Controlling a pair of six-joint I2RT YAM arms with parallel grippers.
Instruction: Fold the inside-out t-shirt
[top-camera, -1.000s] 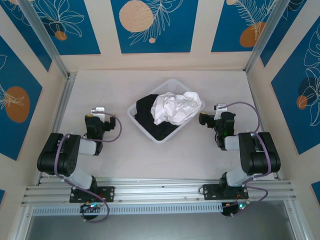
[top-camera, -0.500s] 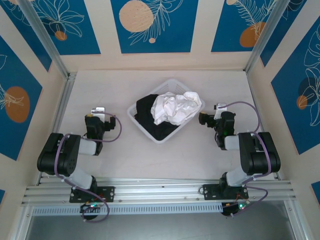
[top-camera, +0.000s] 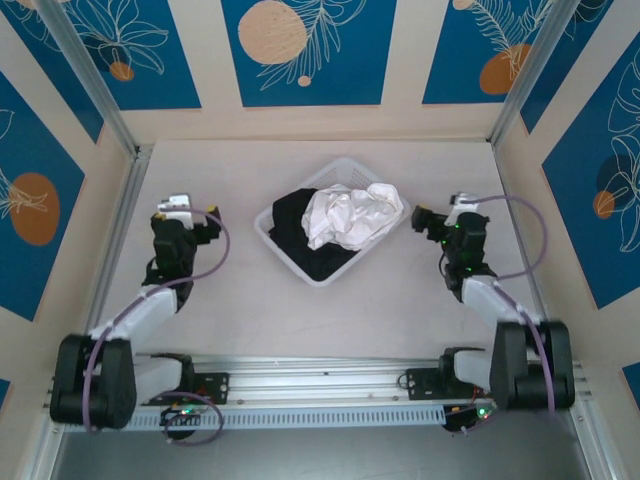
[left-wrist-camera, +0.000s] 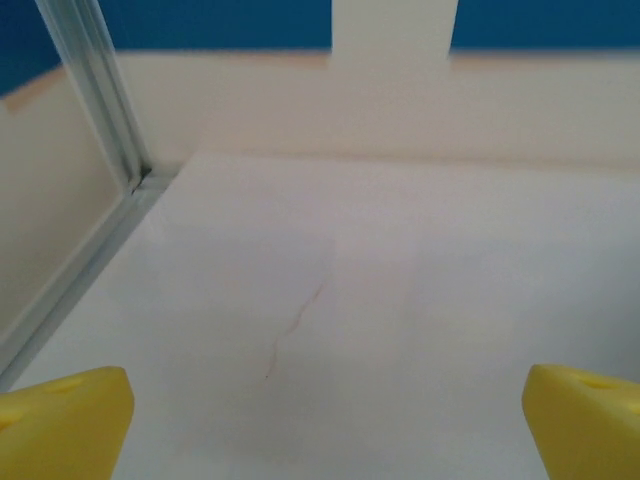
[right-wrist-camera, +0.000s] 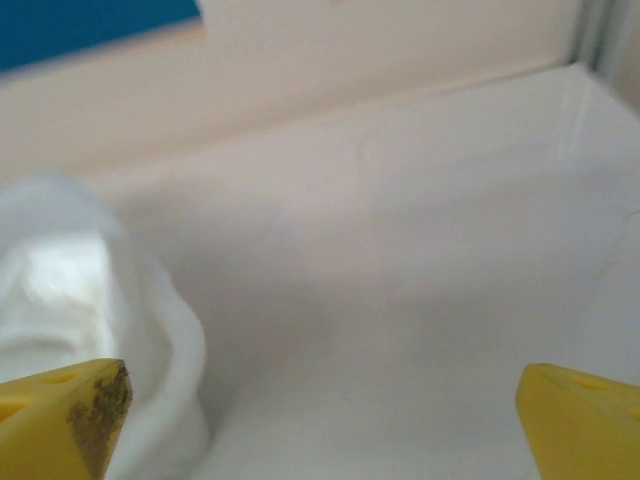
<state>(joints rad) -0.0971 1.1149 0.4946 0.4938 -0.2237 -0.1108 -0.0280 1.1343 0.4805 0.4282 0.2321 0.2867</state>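
The inside-out t-shirt (top-camera: 352, 218) sits bunched in a crumpled white heap on top of a black garment (top-camera: 295, 225). Both are inside a white basket (top-camera: 285, 251) at the middle of the table (top-camera: 250, 310), a little toward the far edge. The shirt rides high on the basket's right side, spilling toward its rim.

The left jaws are spread wide over bare table near the left edge, well apart from the basket and holding nothing. The right jaws are spread wide too and also empty, hovering just beside the basket's right corner. A blurred white mass, probably the shirt, looms at the left of the right wrist view.

This cloth looks thin, light and floppy. I expect it to sag and stretch out the moment it is lifted, and it won't keep any shape. The folds on top look like the best place to pinch, on the right side nearest the right jaws. A shallow pinch there should take only white fabric, while a deep one could snag the black garment underneath.
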